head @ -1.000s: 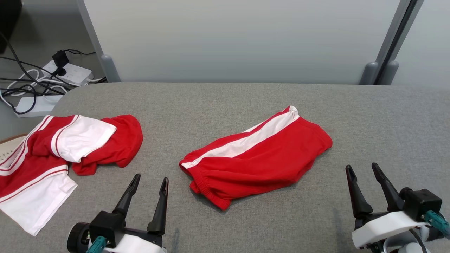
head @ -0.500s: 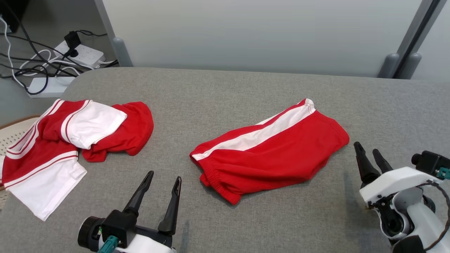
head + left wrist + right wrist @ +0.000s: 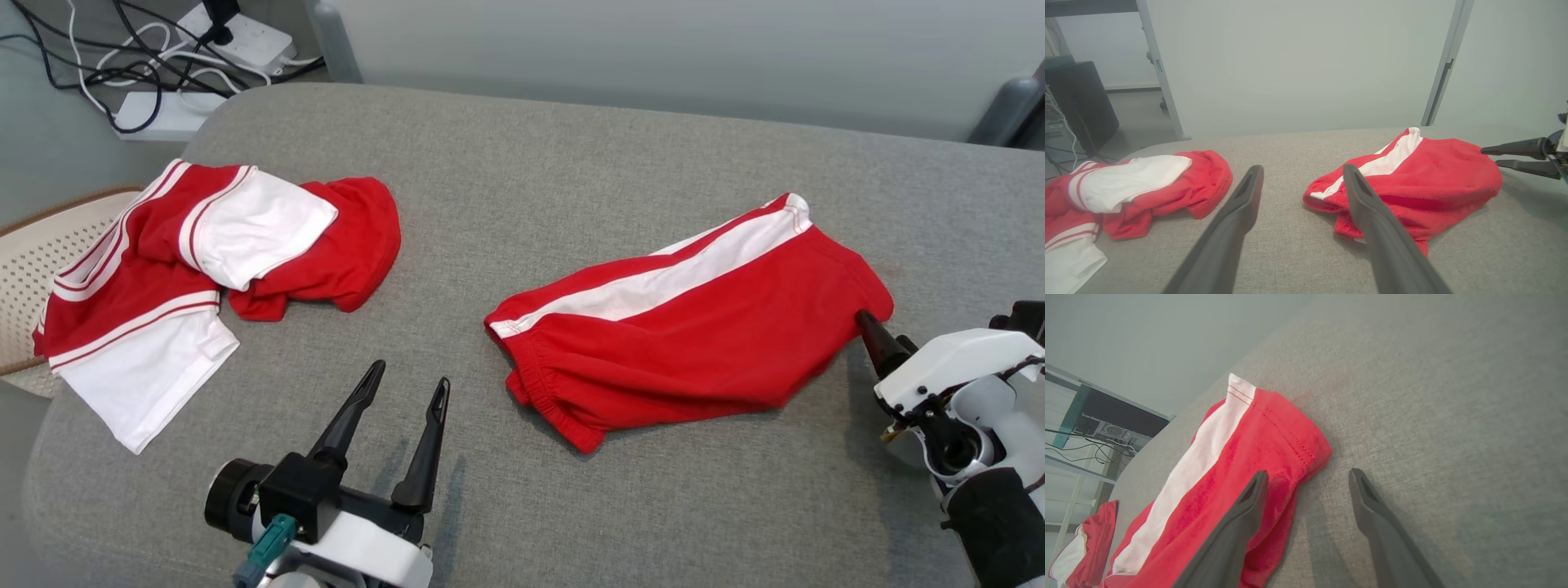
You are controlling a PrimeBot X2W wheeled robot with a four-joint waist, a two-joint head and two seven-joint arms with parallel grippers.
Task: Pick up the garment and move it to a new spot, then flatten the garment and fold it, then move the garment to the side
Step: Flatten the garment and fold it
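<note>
No legible lettering, brand, label, number or sign: none on the red shorts (image 3: 702, 343), none on the white power strip (image 3: 253, 41).

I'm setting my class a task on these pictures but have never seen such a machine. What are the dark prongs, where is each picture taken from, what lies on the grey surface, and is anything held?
It is a wheeled robot with two arms, each ending in a two-fingered claw; those are your prongs. One picture comes from a camera on its head, looking down: the left claw shows low at the left, the right claw at the right edge. The other two come from cameras on each wrist, looking along that claw's own fingers. On the grey fabric-covered table lie a pair of red shorts with a white side stripe and, to the robot's left, a rumpled heap of red and white clothes. Both claws are open and hold nothing; the right one sits at the shorts' edge.
</note>
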